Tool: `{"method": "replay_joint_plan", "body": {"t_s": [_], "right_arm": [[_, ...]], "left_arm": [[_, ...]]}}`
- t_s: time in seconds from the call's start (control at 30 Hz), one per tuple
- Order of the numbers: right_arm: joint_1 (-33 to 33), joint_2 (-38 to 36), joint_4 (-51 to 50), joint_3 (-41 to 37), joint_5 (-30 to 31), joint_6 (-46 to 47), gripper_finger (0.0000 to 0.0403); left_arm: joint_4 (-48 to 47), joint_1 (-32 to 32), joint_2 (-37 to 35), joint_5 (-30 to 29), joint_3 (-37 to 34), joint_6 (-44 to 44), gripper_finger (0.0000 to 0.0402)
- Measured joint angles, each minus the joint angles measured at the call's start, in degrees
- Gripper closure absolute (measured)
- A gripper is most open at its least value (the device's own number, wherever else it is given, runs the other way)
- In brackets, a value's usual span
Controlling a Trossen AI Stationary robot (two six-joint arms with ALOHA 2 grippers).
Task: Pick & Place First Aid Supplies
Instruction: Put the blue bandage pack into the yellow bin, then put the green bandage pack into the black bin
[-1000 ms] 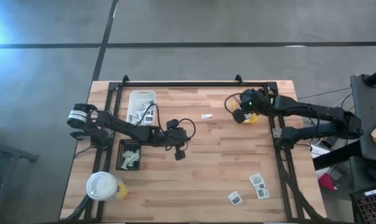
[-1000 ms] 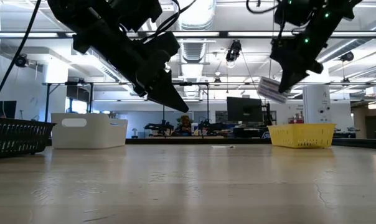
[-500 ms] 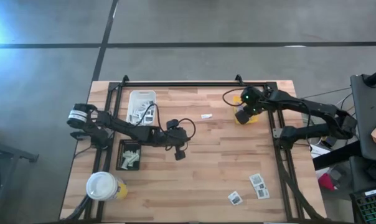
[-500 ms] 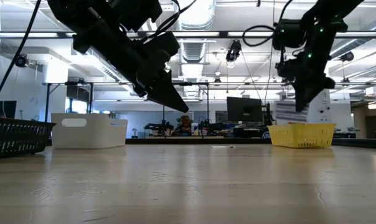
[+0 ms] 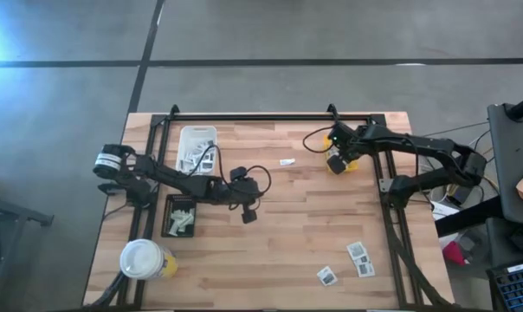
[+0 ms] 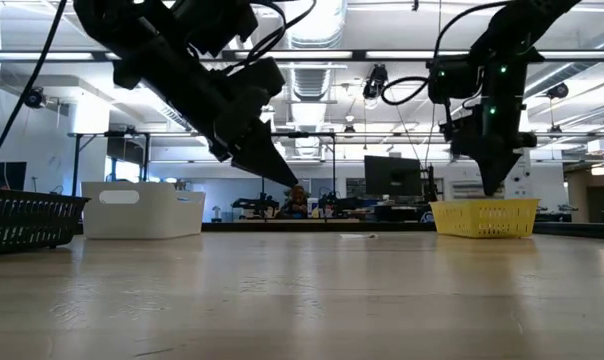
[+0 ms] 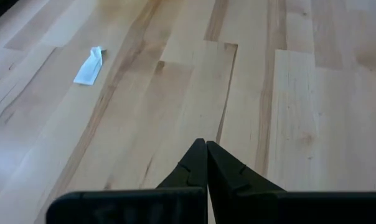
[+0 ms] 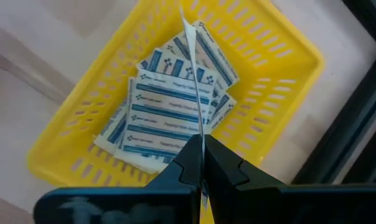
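Two arms are in play, but only the right one is working. The right gripper has lowered over the yellow basket to just above it, and its fingers remain pinched tight on a thin white packet, seen edge-on in the right wrist view. Below it, inside the basket, lies a pile of blue-striped packets, so earlier deliveries are already in. With the load now over the opening, my judgement is that the carry is finished and release is the next step.

Well away from the basket, toward the table's centre, the left gripper hangs motionless with its fingers closed on nothing. A small white piece lies between it and the basket, and three grey-printed packets wait near the table's front edge, far from the basket.
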Motion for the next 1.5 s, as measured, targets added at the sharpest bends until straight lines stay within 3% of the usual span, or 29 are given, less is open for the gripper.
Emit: {"method": "replay_joint_plan", "body": {"t_s": [0.5,1.17,1.5], "right_arm": [[0.02,0.65,0.57,0.0,1.36,-2.7,0.0389],[0.07,0.65,4.45,0.62,1.2,-2.6,0.0283],[2.6,-2.02,1.63,4.45,-9.41,0.89,0.0287]], "left_arm": [[0.11,0.0,0.02,0.0,-0.7,-1.16,0.0401],[0.11,0.0,0.02,0.0,-0.7,-1.14,0.0401],[0.12,0.45,0.02,0.0,-0.7,-0.99,0.0401]]}}
